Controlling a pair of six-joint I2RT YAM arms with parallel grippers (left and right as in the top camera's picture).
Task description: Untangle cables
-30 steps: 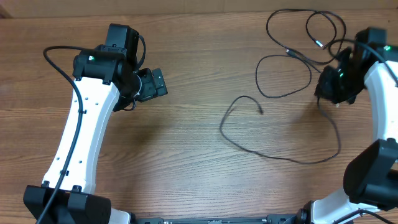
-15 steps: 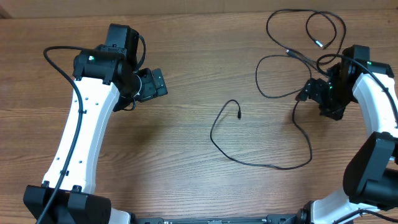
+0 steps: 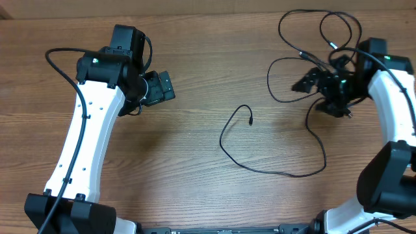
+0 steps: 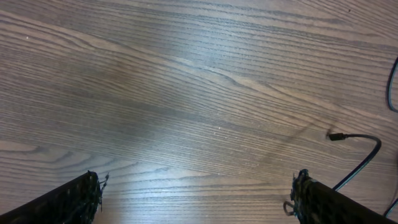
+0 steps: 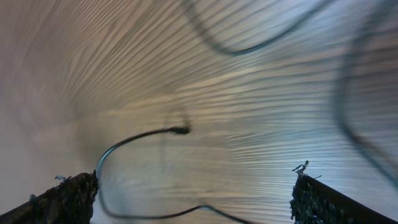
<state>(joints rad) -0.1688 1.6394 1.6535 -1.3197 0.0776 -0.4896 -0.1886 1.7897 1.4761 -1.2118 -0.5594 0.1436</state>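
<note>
Overall, left pincer (image 4: 198, 190), right pincer (image 5: 193, 183) both agape; cables (image 3: 251, 121) uncountable, tangled.

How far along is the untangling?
Done: one cable lies spread in an open loop, its plug end free of the rest. In hand: nothing; the right gripper hangs open beside the other cables, the left gripper open, far off. Left: those cables cross one another at far right.
</note>
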